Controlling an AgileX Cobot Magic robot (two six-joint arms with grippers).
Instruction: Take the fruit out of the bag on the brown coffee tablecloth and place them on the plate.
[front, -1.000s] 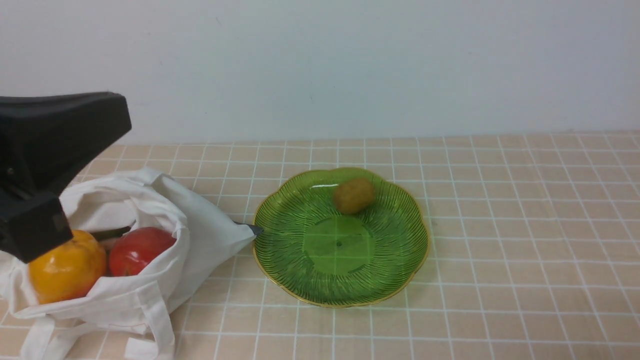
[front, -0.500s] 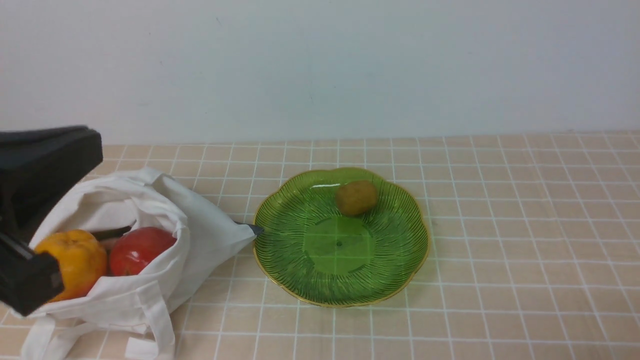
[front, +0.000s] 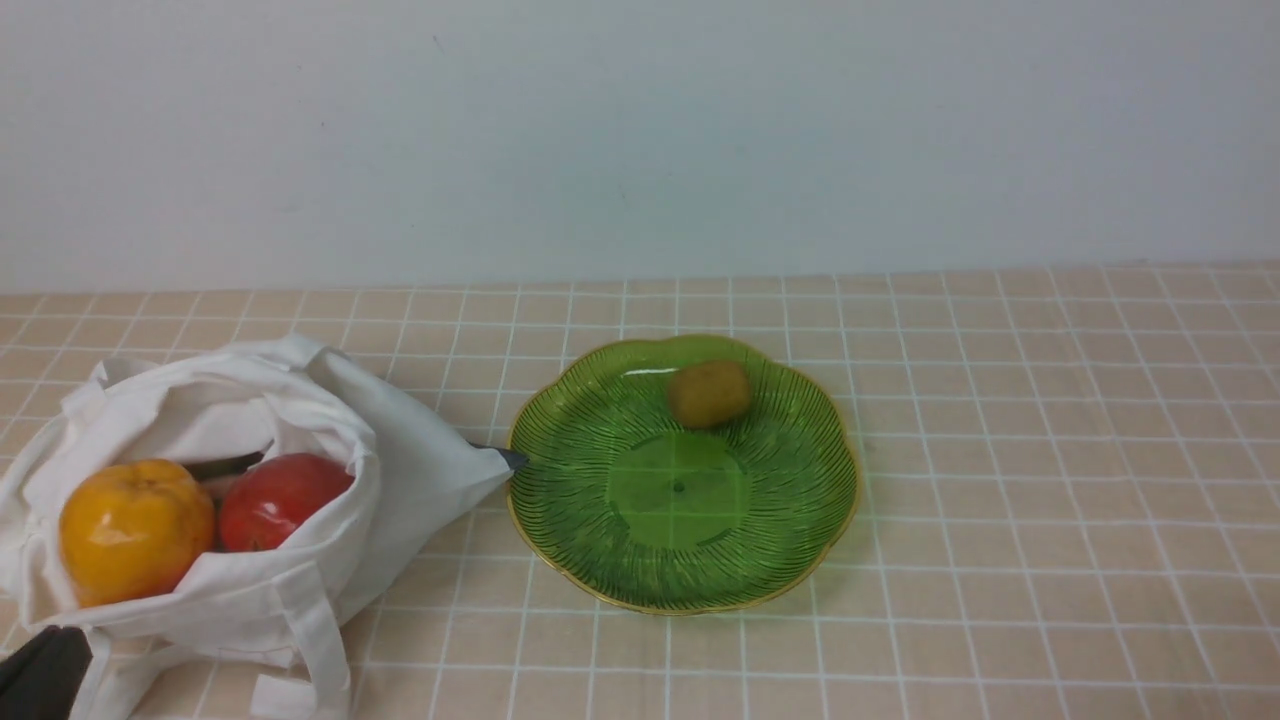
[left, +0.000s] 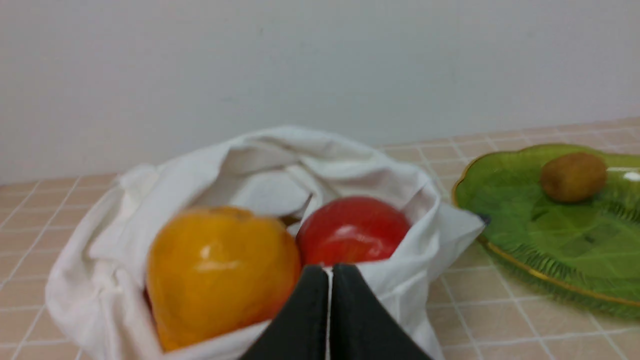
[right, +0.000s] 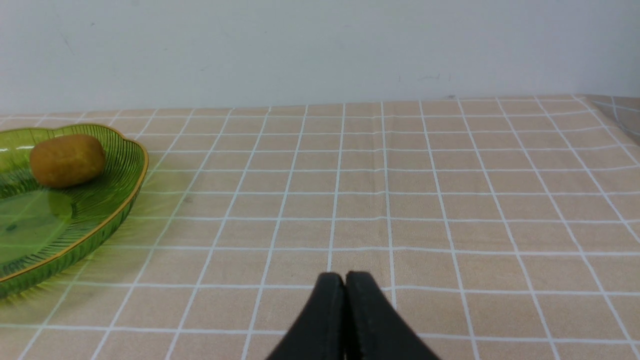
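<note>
Across the bench I see the brown coffee tablecloth, tan with thin white grid lines. Taking the plate as my landmark: the white bag slumps just to its left, one corner of the cloth reaching the plate's rim, its mouth open toward me and its straps trailing at the near edge. Inside the bag, the orange-yellow fruit sits farthest from the plate, and the red fruit rests against it on the plate side. On the plate's far part lies the small brown fruit. My left fingers are pressed together, holding nothing, hovering at the bag's near edge, left of the plate. My right fingers are likewise closed and empty, over bare cloth well right of the plate.
</note>
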